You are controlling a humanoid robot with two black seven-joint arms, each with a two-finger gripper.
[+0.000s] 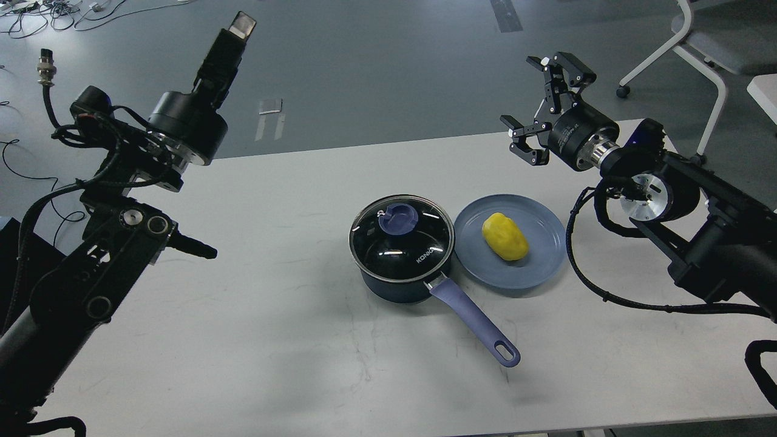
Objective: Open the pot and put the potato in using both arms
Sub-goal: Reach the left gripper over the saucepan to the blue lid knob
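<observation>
Grey flooring with taped marks and loose cables stretched behind a pale white table (255, 340), and an office chair (698, 54) stood beyond its far right corner. Both arms were raised clear of the work. The right gripper (534, 109) was spread wide with nothing in it, its claw fingers well apart. The left gripper (238, 30) pointed up and away, seen almost edge-on, so I could not tell whether it was released or clenched.

Below the right gripper and nearer the robot, the potato (505, 236) lay on a blue-grey plate (546, 267). Further to that gripper's left, just beside the plate, sat the pot (394, 285), its glass lid (419, 233) on and its handle (476, 321) pointing toward the robot. From the left gripper, the pot was well off to the right and far below.

The lid looked rigid, slick and breakable; its lavender knob (398, 218) seemed the only sensible hold, pinched from above and lifted straight. The potato appeared firm, smooth and light, probably prone to rolling, so closing across its narrow waist would suit best. The pot itself looked heavy enough to stay put.
</observation>
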